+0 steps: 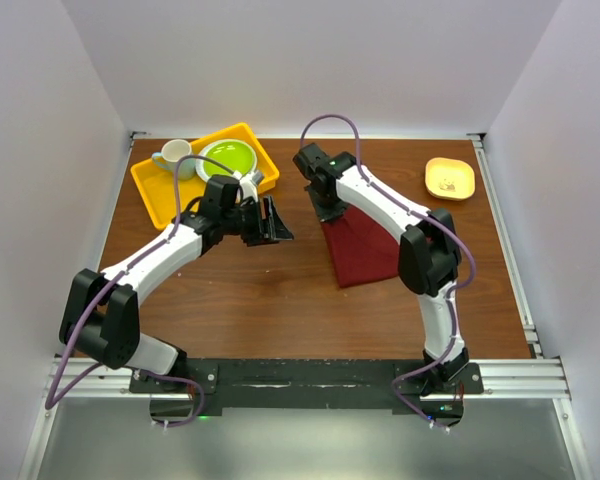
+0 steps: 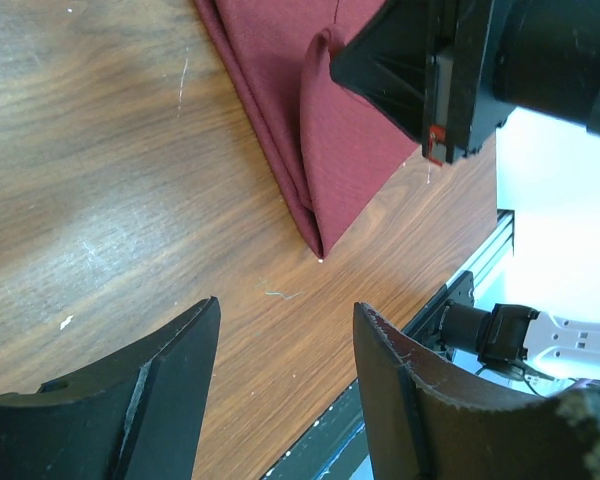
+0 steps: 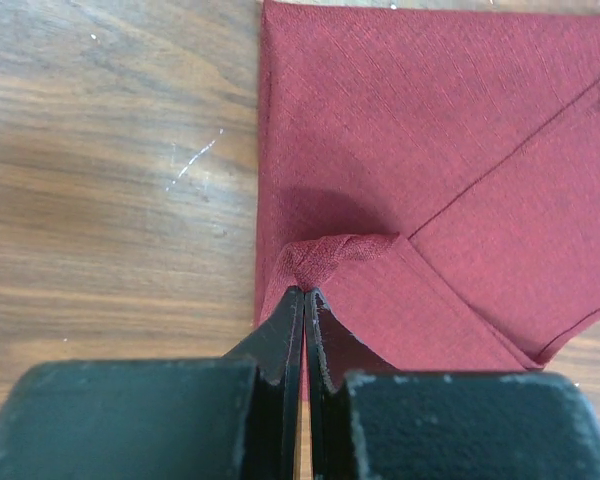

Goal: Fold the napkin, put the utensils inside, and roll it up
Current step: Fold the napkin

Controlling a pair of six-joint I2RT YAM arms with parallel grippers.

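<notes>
Right gripper (image 3: 304, 292) is clenched on a bunched tuck of the napkin (image 3: 430, 130), at the cloth's far left end. Left gripper (image 2: 285, 312) hangs released and empty over bare wood, at 9 o'clock of the right one and clear of the cloth.

Nearest the arm bases, the bench (image 1: 280, 310) lies open across its width up to the napkin's slanted near edge, at about 4 o'clock of the bench centre. The cloth lies flat and folded. Doubled layers show along its straight left edge, a diagonal fold line crosses its top, and the right arm overhangs its right side.

Farther off, at 10 o'clock, a yellow tray (image 1: 150, 190) holds a green plate (image 1: 230, 157) and a white cup (image 1: 172, 157). The left arm's wrist overlaps the tray's near edge. At 2 o'clock a small yellow dish (image 1: 450, 178) sits near the right bench edge, well apart.
</notes>
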